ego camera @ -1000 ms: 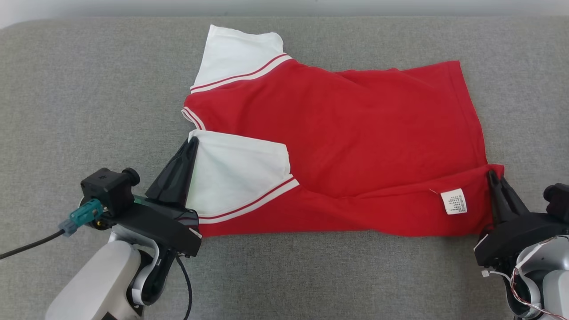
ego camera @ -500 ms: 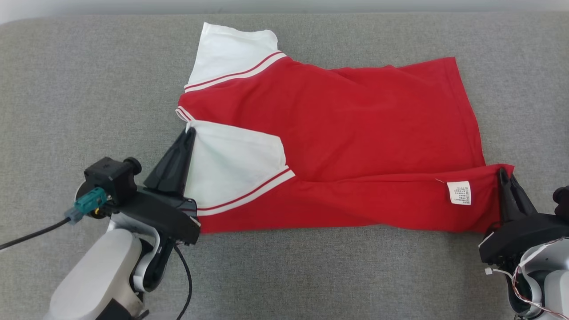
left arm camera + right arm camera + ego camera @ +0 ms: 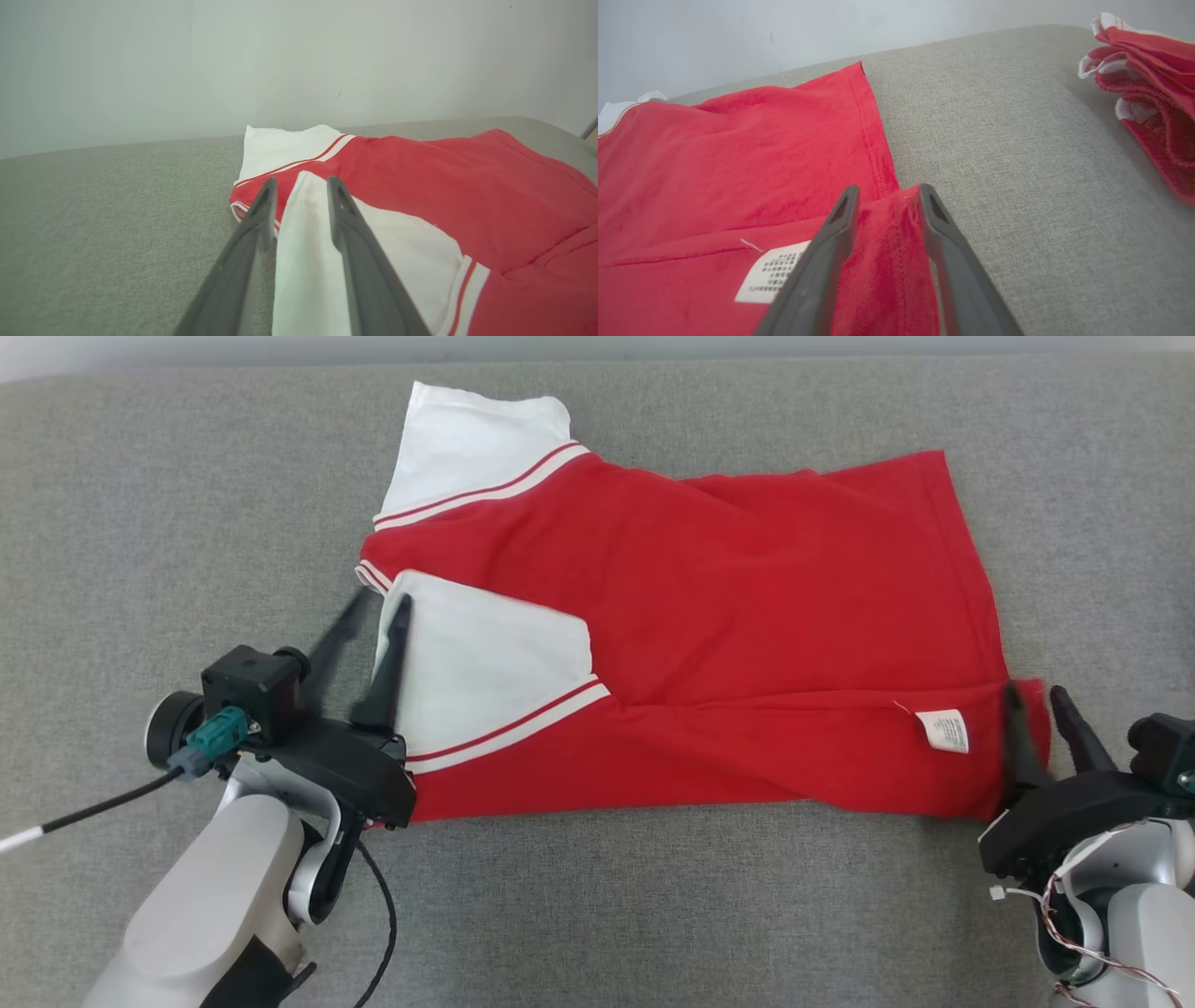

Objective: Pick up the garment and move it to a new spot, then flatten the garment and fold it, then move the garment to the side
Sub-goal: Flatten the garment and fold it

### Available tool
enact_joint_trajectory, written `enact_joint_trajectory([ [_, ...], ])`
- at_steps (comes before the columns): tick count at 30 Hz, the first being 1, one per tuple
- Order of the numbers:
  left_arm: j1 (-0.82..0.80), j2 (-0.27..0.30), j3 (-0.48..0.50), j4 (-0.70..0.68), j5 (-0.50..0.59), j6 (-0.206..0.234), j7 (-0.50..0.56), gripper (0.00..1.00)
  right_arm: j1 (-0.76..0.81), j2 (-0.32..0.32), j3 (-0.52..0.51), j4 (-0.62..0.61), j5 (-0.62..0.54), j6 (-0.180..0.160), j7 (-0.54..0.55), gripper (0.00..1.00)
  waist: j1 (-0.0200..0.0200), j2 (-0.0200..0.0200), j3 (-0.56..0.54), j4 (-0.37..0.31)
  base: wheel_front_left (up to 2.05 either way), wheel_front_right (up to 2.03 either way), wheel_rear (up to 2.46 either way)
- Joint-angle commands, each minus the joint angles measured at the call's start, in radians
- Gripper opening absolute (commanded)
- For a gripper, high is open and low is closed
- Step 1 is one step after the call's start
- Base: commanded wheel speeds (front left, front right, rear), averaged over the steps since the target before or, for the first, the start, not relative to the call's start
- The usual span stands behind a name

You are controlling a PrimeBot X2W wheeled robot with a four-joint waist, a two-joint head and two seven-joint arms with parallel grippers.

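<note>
Red garment (image 3: 747, 597) with white, red-striped sleeves (image 3: 485, 653) on grey surface (image 3: 140, 523).

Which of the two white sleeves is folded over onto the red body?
The nearer sleeve, by the left end effector. The far sleeve instead sticks out flat onto the grey cushion.

**One high view, two low**

Head camera looks steeply down on the grey worktop (image 3: 597, 915) from its near edge. Left wrist camera sits low, close at the white sleeve (image 3: 406, 261), facing the far wall (image 3: 299, 60). Right wrist camera, equally low, looks along the hem (image 3: 873, 135). All share the red shirt (image 3: 747, 597).
</note>
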Motion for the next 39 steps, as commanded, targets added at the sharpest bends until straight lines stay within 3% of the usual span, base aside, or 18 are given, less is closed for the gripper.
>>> enact_joint_trajectory([
  [1, -0.002, -0.005, 0.000, 0.015, 0.020, 0.009, -0.003, 1.00, -0.012, 0.004, 0.006, 0.006, -0.006, -0.003, -0.005, 1.00, -0.0001, -0.0001, -0.006, -0.002, 0.00, 0.00, 0.00],
  [15, 0.179, 0.015, 0.040, 0.020, 0.149, 0.066, -0.003, 1.00, 0.106, -0.013, -0.026, -0.063, 0.003, -0.003, 0.048, 1.00, -0.0001, -0.0001, -0.131, 0.023, 0.00, 0.00, 0.00],
  [22, 0.311, 0.019, 0.047, -0.009, 0.143, 0.092, -0.003, 1.00, 0.168, 0.002, -0.041, -0.123, -0.016, -0.003, 0.088, 1.00, -0.0001, -0.0001, -0.167, 0.022, 0.00, 0.00, 0.00],
  [39, 0.302, -0.055, 0.054, 0.066, 0.080, 0.134, 0.054, 1.00, 0.112, 0.017, -0.058, 0.025, -0.070, -0.003, 0.126, 1.00, -0.0001, -0.0001, -0.121, 0.024, 0.00, 0.00, 0.00],
])
